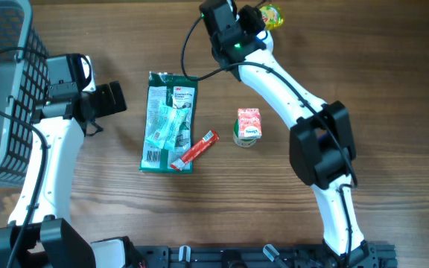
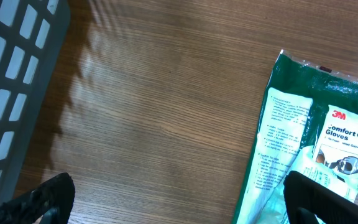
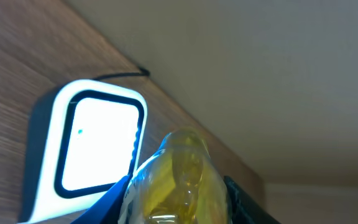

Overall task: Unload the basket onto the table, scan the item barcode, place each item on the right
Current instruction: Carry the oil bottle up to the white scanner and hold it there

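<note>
The right pincer (image 3: 178,208) is clamped on a yellow bottle (image 3: 179,171), which sits between its fingers at the table's far edge, just beside the scanner (image 3: 98,146) with its lit white window. The left pincer (image 1: 112,99) stands wide open and empty, near the glove packet (image 1: 168,123).

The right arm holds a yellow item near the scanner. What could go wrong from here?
1. The yellow item is rounded and glossy; it may slip from the right gripper and roll over the nearby table edge.
2. No barcode is visible on it, and it sits beside the scanner, not over the lit window, so the scan could fail.
</note>
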You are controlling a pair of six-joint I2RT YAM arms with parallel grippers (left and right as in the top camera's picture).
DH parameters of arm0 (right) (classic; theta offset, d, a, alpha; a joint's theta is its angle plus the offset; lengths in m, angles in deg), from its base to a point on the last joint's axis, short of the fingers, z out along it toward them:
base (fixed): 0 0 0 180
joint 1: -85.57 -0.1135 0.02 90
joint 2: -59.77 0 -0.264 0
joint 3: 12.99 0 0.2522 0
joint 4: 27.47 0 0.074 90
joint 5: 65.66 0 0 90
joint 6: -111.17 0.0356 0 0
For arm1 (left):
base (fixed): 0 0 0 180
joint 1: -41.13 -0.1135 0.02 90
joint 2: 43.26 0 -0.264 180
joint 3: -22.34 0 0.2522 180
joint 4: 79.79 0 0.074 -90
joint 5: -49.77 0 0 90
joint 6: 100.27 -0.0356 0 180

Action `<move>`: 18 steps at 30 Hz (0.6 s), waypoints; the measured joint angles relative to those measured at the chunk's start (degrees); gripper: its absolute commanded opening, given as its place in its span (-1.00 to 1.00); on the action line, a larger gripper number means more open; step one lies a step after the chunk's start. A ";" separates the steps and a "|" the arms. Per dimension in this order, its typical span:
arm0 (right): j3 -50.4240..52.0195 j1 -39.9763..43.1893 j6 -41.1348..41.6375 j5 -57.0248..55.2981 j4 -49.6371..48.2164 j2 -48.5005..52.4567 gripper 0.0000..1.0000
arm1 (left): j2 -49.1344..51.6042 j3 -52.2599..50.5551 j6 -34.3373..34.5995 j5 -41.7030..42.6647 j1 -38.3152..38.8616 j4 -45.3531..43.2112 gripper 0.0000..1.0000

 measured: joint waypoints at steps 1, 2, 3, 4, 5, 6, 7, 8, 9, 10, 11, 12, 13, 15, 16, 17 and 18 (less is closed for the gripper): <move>0.00 0.00 -0.94 -0.42 -0.68 0.37 -0.91 | 0.00 0.00 -0.02 0.00 0.00 -0.02 1.00; 0.00 0.00 -2.03 -0.85 -1.55 0.68 -0.92 | 0.00 0.00 -0.02 0.00 0.00 -0.02 1.00; 0.00 0.00 -2.62 -1.01 -2.03 0.85 -0.91 | 0.00 0.00 0.00 0.00 0.00 -0.02 1.00; 0.00 0.00 -3.08 -1.09 -2.40 0.92 -0.91 | 0.00 0.00 0.00 0.00 0.00 0.00 1.00; 0.00 0.00 -3.13 -0.94 -2.43 0.94 -0.91 | 0.00 0.00 0.00 0.00 0.00 -0.02 1.00; 0.00 0.00 -3.06 -0.68 -2.40 0.94 -0.91 | 0.00 0.00 0.00 0.00 0.00 -0.02 1.00; 0.00 0.00 -3.02 -0.31 -2.38 0.94 -0.91 | 0.00 0.00 0.00 0.00 0.00 -0.02 1.00; 0.00 0.00 -2.93 0.15 -2.38 0.94 -0.91 | 0.00 0.00 0.00 0.00 0.00 -0.02 1.00; 0.00 0.00 -2.75 0.59 -2.36 0.94 -0.91 | 0.00 0.00 0.00 0.00 0.00 -0.02 1.00; 0.00 -0.02 -2.60 0.94 -2.36 0.94 -0.91 | 0.00 0.00 0.00 0.00 0.00 -0.02 1.00; 0.00 -0.02 -2.34 1.36 -2.36 0.94 -0.91 | 0.00 0.00 -0.02 0.00 0.00 -0.02 1.00; 0.00 -0.02 -2.21 1.64 -2.38 0.94 -0.91 | 0.00 0.00 0.00 0.00 0.00 -0.02 1.00; 0.00 -0.02 -1.88 1.90 -2.38 0.94 -0.90 | 0.00 0.00 0.00 0.00 0.00 -0.02 1.00; 0.00 -0.02 -1.62 2.16 -2.36 0.94 -0.91 | 0.00 0.00 -0.02 0.00 0.00 -0.02 1.00; 0.00 0.00 -1.44 2.34 -2.38 0.94 -0.91 | 0.00 0.00 0.00 0.00 0.00 -0.02 1.00; 0.00 0.00 -1.42 2.34 -2.38 0.94 -0.90 | 0.00 0.00 0.00 0.00 0.00 -0.02 1.00; 0.00 0.00 -1.40 2.36 -2.36 0.94 -0.90 | 0.00 0.00 0.00 0.00 0.00 -0.02 1.00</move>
